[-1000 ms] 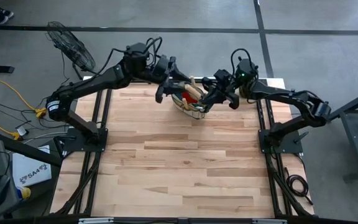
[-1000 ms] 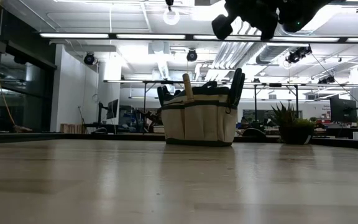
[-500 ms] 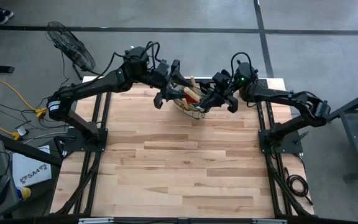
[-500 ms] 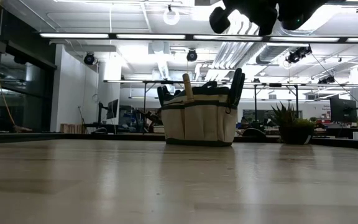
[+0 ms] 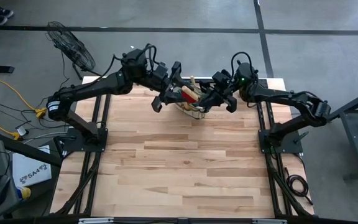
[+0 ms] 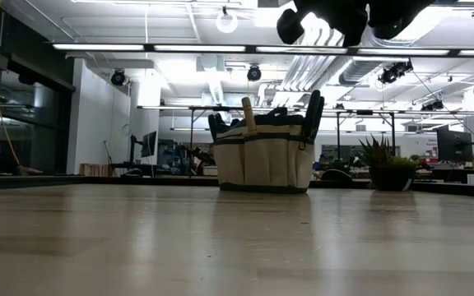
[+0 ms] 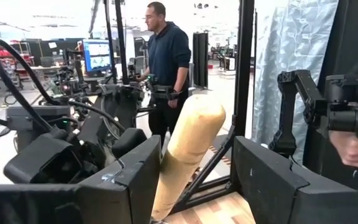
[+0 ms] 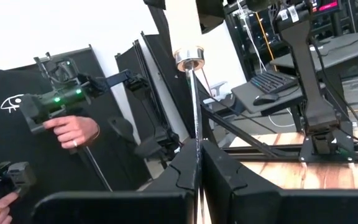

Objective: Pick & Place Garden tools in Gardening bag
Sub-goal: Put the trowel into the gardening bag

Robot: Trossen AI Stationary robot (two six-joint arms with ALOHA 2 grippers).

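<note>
Over the gardening bag (image 5: 191,104) at the desk's (image 5: 179,168) far edge, the left claw (image 7: 194,180) is part open around a wooden trowel handle (image 7: 188,155) while the right claw (image 8: 197,163) pinches its blade (image 8: 194,112) (both still aloft); next: lower it in, release.

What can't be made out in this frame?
- Bag contents: high view, both arms cover most of it; low view, its wall hides them.
- Blade of the tool between the left gripper's fingers: left wrist view, cut off by the bottom edge.
- Right gripper's tool: the blade shows only as a thin metal edge.
</note>
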